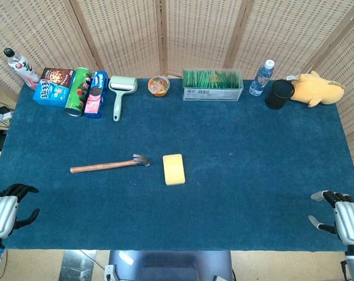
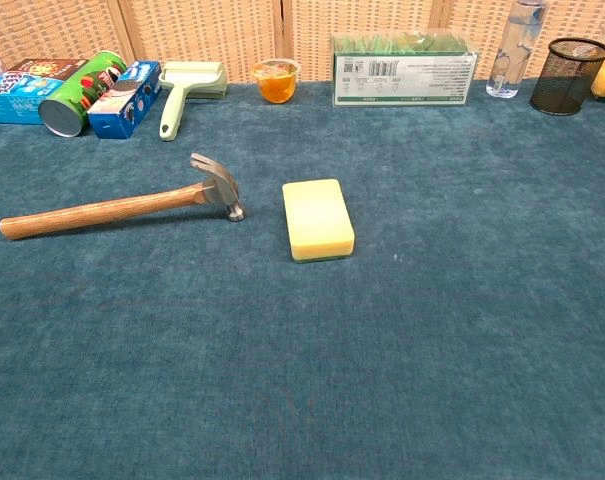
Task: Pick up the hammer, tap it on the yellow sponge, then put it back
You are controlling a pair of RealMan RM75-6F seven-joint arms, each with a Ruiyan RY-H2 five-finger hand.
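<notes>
- Head view: the hammer (image 1: 109, 165) lies flat on the blue table cloth (image 1: 253, 181), wooden handle pointing left, steel head to the right, just left of the yellow sponge (image 1: 174, 169) and apart from it.
- Head view: the left hand (image 1: 7, 212) sits at the near left corner of the table, fingers spread apart, holding nothing.
- Head view: the right hand (image 1: 340, 218) sits at the near right corner, fingers spread apart, holding nothing. Both hands are well apart from the hammer.
- Head view, far edge, left to right: a bottle (image 1: 21, 67), snack boxes (image 1: 52, 86), a green can (image 1: 78, 91), a lint roller (image 1: 120, 93), a small cup (image 1: 158, 85), a clear box of green items (image 1: 212, 85), a water bottle (image 1: 261, 77), a black mesh cup (image 1: 279, 94), a yellow plush toy (image 1: 317, 88).
- Chest view: the hammer (image 2: 122, 207) lies flat, head just left of the sponge (image 2: 317, 218), a gap between them. The sponge shows a yellow top with a green underside layer.
- Chest view: neither hand appears.
</notes>
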